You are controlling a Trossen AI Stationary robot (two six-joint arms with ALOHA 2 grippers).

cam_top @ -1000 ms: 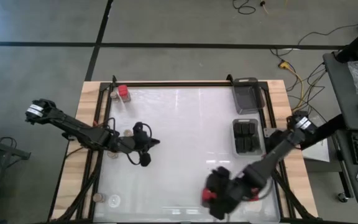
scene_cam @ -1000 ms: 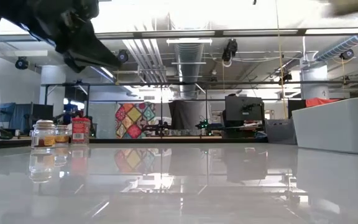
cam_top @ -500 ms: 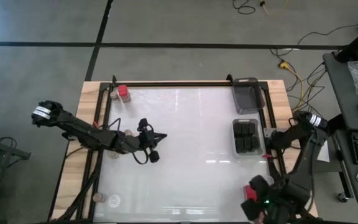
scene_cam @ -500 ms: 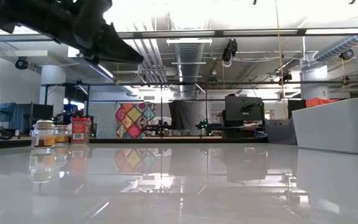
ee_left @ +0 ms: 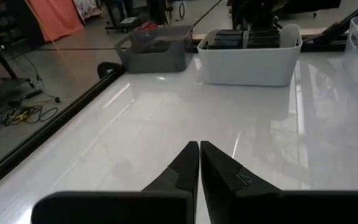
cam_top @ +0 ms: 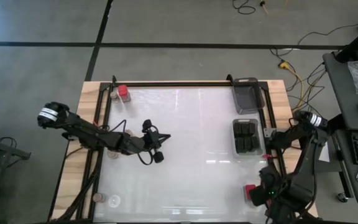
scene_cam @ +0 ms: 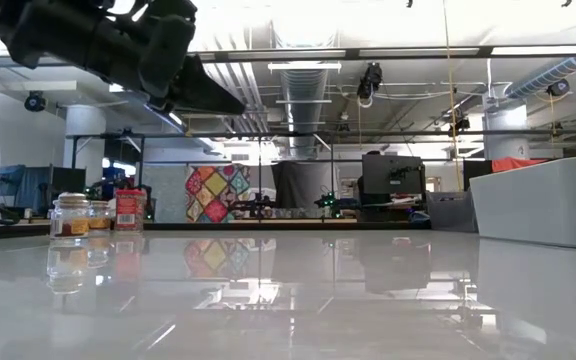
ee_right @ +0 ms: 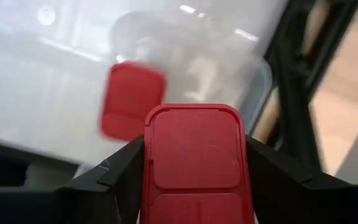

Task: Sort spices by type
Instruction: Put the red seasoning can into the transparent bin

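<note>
The right hand is pinching a red rectangular plastic spice block over a clear plastic tray at the desk's near right corner. Farther off, dark blocks are lying sorted; the left hand, pressed together, is hovering mid-desk, while round jars are awaiting sorting.

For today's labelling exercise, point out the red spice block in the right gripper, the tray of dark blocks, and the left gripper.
red spice block [ee_right: 196,163], right wrist view, lid face
tray of dark blocks [cam_top: 235,145], high view, left wall
left gripper [ee_left: 199,155], left wrist view, fingertips
</note>
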